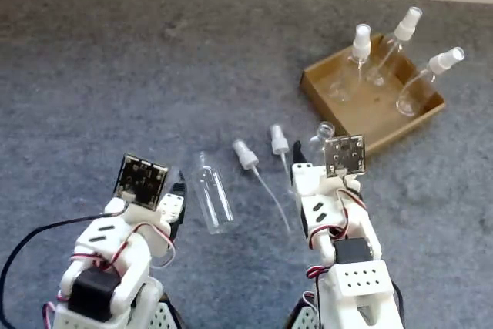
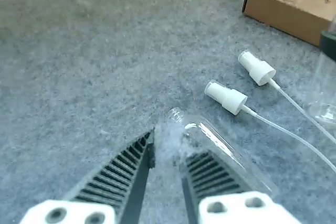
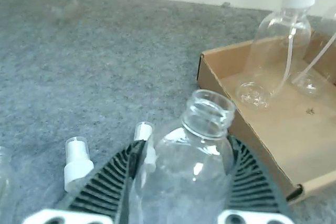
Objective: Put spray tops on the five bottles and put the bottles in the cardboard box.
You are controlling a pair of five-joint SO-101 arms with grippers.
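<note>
The right gripper (image 3: 186, 153) is clamped around the body of an uncapped bottle (image 3: 202, 124), holding it upright with its mouth free. The left gripper (image 2: 167, 156) hangs low over the grey carpet (image 1: 115, 75), its fingers only narrowly parted and empty, right at the neck of a lying bottle (image 2: 220, 145), which is also uncapped.

Three of the five bottles look finished, so the step in hand appears to be capping the fourth. The next move likely calls for the left gripper to take a spray top and thread its thin tube into the held mouth, a fine alignment.

Just past the lying bottle lie the nearer spray top (image 2: 227, 97) and the farther spray top (image 2: 257, 67), with their tubes trailing across the carpet. The lying bottle sits between the left gripper and those tops, so a reach would probably have to pass over it.

Beyond them, the cardboard box (image 1: 372, 109) holds three capped bottles (image 1: 350, 67). Its near wall stands close to the held bottle. Bare floor shows in the box's near part, and wide open carpet lies on the left side.
</note>
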